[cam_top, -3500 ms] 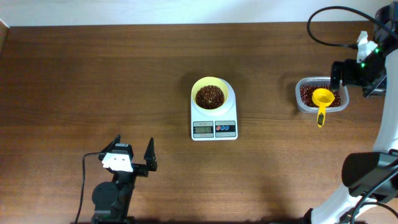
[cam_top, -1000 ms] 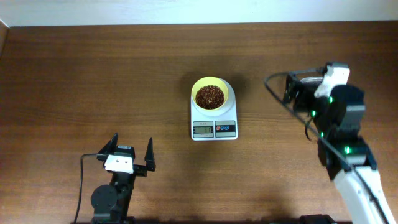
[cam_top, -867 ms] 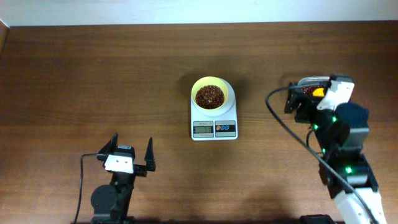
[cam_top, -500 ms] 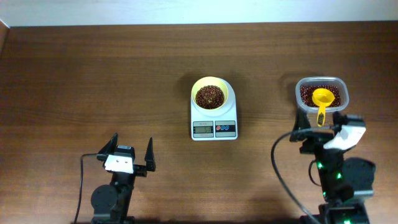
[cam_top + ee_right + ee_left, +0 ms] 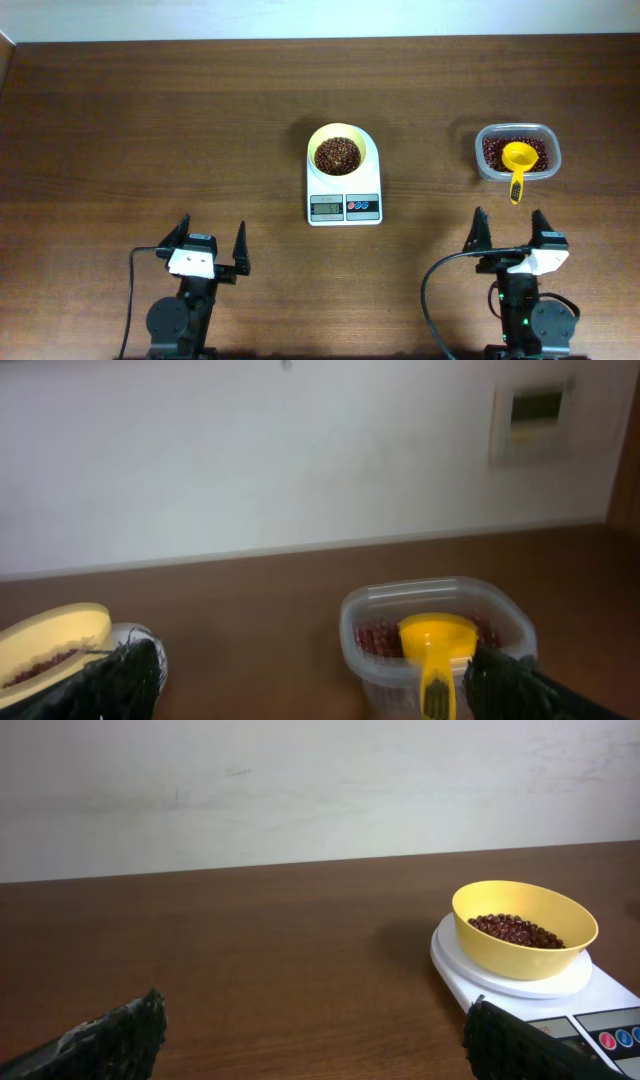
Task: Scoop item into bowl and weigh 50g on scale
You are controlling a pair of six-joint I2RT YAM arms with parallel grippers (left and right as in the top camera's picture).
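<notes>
The pale-yellow bowl (image 5: 338,150) holds dark red-brown beans (image 5: 338,154) and sits on the white scale (image 5: 345,206) at the table's middle; it also shows in the left wrist view (image 5: 524,927) and at the left edge of the right wrist view (image 5: 50,637). My left gripper (image 5: 212,245) is open and empty near the front left. My right gripper (image 5: 508,232) is open and empty near the front right, below the clear tub (image 5: 490,163) of beans with the yellow scoop (image 5: 517,160) resting in it.
The tub (image 5: 380,610) and scoop (image 5: 435,645) show close ahead in the right wrist view. A pale wall stands behind the table's far edge. Bare brown tabletop lies between the scale and both grippers.
My right arm has drawn back from the tub to the table's front right, leaving the scoop in the tub. The left arm, bowl and scale have not moved.
</notes>
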